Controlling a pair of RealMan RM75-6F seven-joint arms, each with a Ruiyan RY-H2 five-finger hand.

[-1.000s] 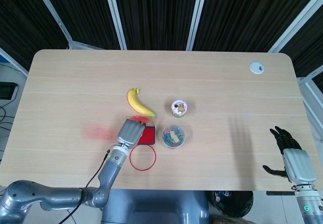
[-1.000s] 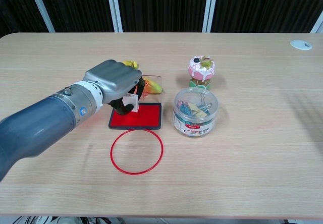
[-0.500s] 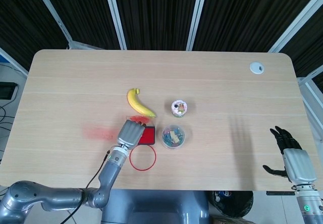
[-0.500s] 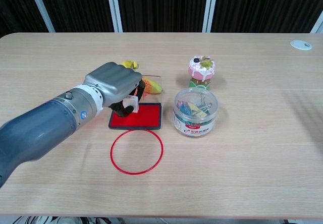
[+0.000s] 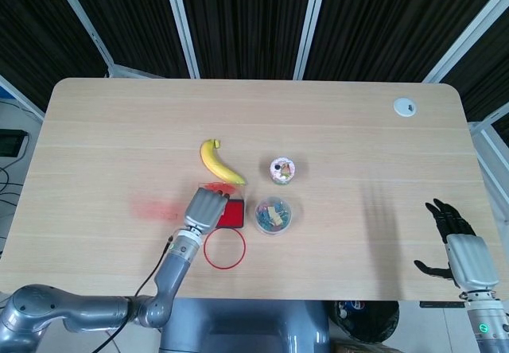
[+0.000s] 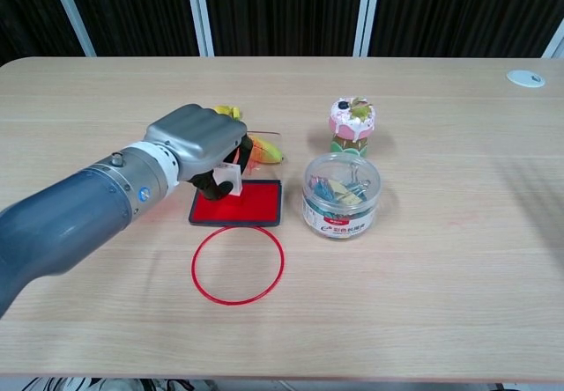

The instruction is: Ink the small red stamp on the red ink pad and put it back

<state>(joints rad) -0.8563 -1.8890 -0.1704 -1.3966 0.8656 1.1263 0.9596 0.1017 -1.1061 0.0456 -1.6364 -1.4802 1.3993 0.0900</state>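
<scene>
While the left hand (image 6: pixel 196 144) pinches the stamp (image 6: pixel 226 179) just over the ink pad (image 6: pixel 238 203), right hand (image 5: pixel 459 244) off at the table (image 5: pixel 103 142) edge, fingers spread, holding nothing

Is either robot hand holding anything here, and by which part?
The left robot hand pinches the small stamp by its upper body, over the red ink pad. The right robot hand holds nothing, fingers spread.

The small stamp (image 6: pixel 227 180) has a clear see-through body. It is tilted, just above the left end of the ink pad (image 6: pixel 244 203). The ink pad is a flat bright red square in a dark tray, lying near the middle of the surface (image 6: pixel 423 303).
</scene>
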